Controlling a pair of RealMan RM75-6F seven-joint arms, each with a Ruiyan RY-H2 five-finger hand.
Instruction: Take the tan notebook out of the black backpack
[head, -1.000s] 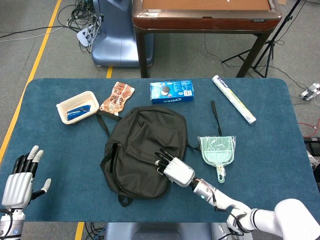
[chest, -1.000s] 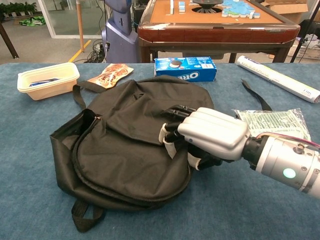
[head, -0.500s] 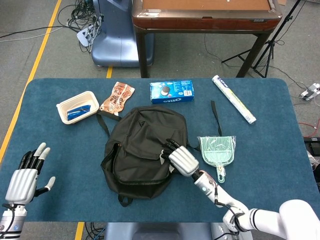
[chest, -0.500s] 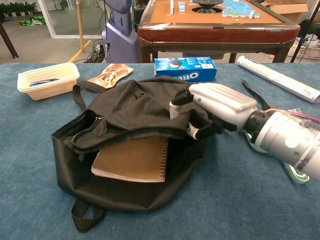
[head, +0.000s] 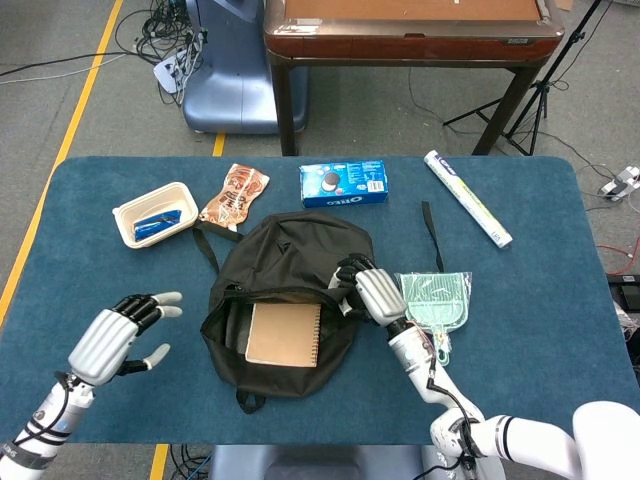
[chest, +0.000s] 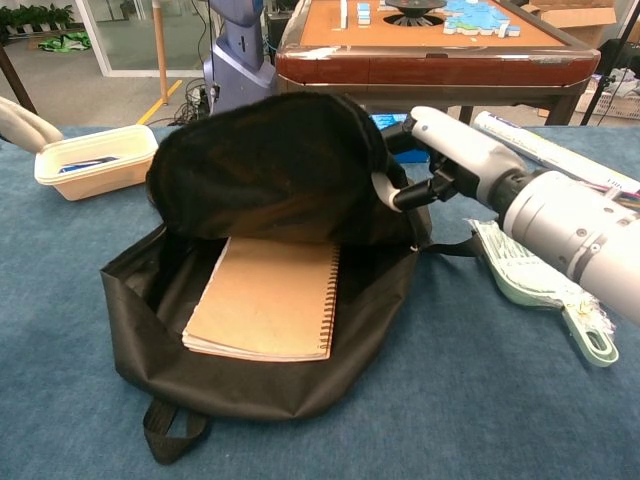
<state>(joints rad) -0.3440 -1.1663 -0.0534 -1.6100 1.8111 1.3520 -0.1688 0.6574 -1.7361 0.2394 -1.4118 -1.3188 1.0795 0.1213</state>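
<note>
**Backpack flap held up, notebook in plain sight**

My right hand (head: 377, 293) grips the front flap of the black backpack (head: 290, 262) and holds it lifted, fingers closed on the fabric at the flap's right edge. Inside the open bag lies the tan notebook (head: 284, 333), flat on the bag's lower panel. Its long axis runs roughly from the near edge of the counter (head: 540, 340) toward the far edge, leaning slightly left at the near end, and its spiral binding runs down the right-hand side.

The chest view gives me what the head view does not — the underside of the raised flap, the notebook's page edges along its near-left corner, and the wire spiral in detail. It shows the right hand (chest: 440, 150) only from the side, and of the left hand just a pale sliver at the left border.

The head view shows the left hand (head: 112, 330) whole — hovering over the counter left of the backpack, fingers apart, holding nothing. It also shows the layout behind the bag: a white tub (head: 156, 213), a snack packet (head: 235, 195), a blue biscuit box (head: 343, 183) and a rolled tube (head: 467, 197). A green dustpan (head: 434, 303) lies just right of the right hand.
</note>
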